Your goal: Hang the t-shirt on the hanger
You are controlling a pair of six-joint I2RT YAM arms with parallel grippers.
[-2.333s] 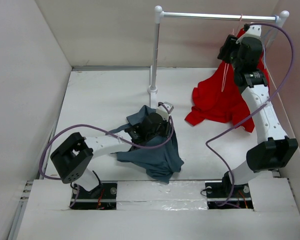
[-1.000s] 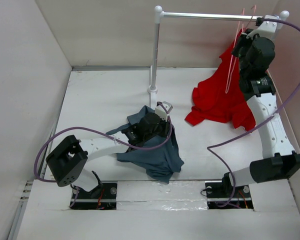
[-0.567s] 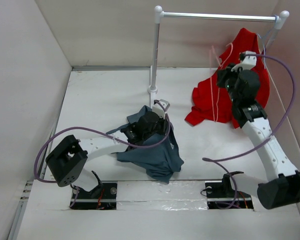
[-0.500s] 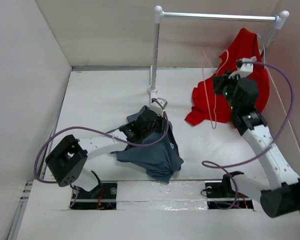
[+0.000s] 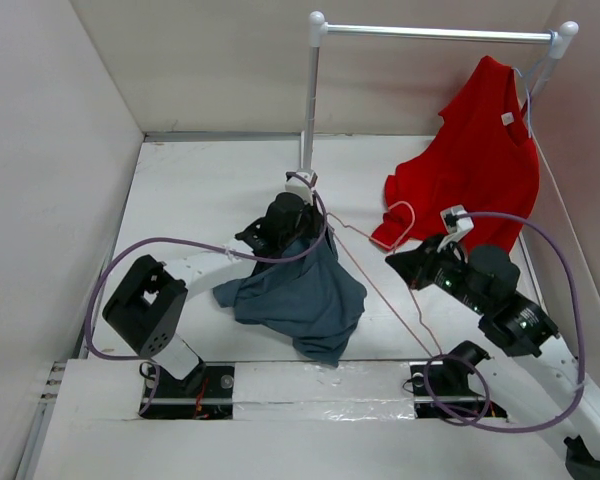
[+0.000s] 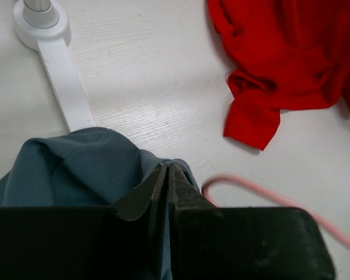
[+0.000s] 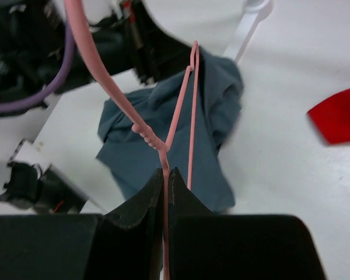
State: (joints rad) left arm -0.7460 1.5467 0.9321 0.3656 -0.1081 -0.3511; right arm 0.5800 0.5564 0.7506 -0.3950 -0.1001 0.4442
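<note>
T-shirt (image 5: 302,295) lies bunched on the table (image 5: 200,190), left of centre. Its top peak is pinched tight in my left gripper (image 6: 166,170) and held up near the rack post (image 5: 309,100). My right gripper (image 7: 166,174) is clamped on the pink hanger (image 7: 193,105), whose far corner reaches that raised cloth.

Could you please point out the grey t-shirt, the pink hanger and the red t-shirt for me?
grey t-shirt (image 5: 300,295): top view, middle of the draped cloth.
pink hanger (image 7: 192,116): right wrist view, on its long straight wire.
red t-shirt (image 5: 480,150): top view, on its chest.
</note>
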